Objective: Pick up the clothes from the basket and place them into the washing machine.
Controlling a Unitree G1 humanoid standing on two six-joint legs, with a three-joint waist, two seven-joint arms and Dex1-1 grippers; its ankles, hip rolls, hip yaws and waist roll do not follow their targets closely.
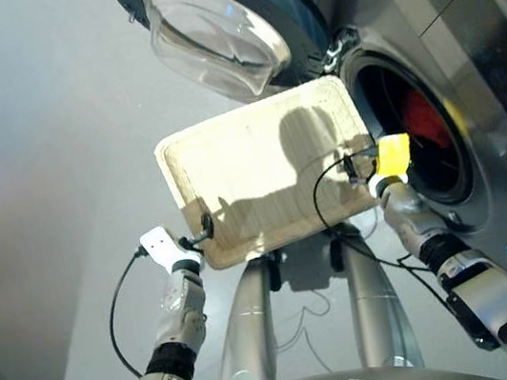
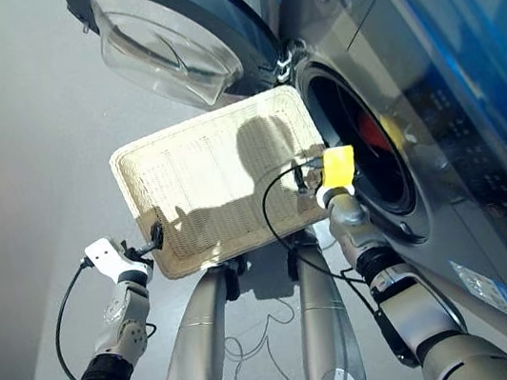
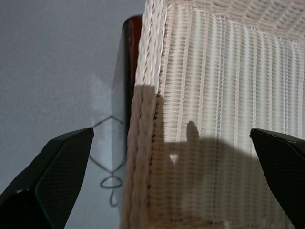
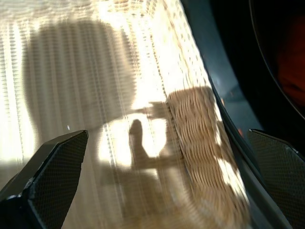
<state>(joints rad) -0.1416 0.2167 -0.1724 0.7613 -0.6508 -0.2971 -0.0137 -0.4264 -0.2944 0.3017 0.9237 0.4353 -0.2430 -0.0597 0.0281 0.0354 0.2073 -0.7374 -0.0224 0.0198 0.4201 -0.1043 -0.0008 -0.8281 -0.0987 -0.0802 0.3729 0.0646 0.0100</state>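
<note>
The cream woven basket (image 1: 240, 168) lies flat in front of the washing machine (image 1: 485, 67) and holds no clothes. A coral red garment (image 1: 426, 119) shows inside the dark drum hole (image 1: 420, 173); the navy and black garments are out of view. The round glass door (image 1: 218, 27) hangs swung open beyond the basket. My left gripper (image 1: 204, 229) is open, its fingers (image 3: 57, 176) straddling the rim at the basket's near left corner (image 3: 143, 143). My right gripper (image 1: 356, 166) is open over the basket's right rim (image 4: 200, 124), beside the drum mouth.
Grey floor (image 1: 41, 185) spreads to the left of the basket. A black cable (image 1: 321, 189) loops from my right wrist over the basket's near edge, and another (image 1: 118, 308) hangs from my left wrist. The machine's front panel fills the right side.
</note>
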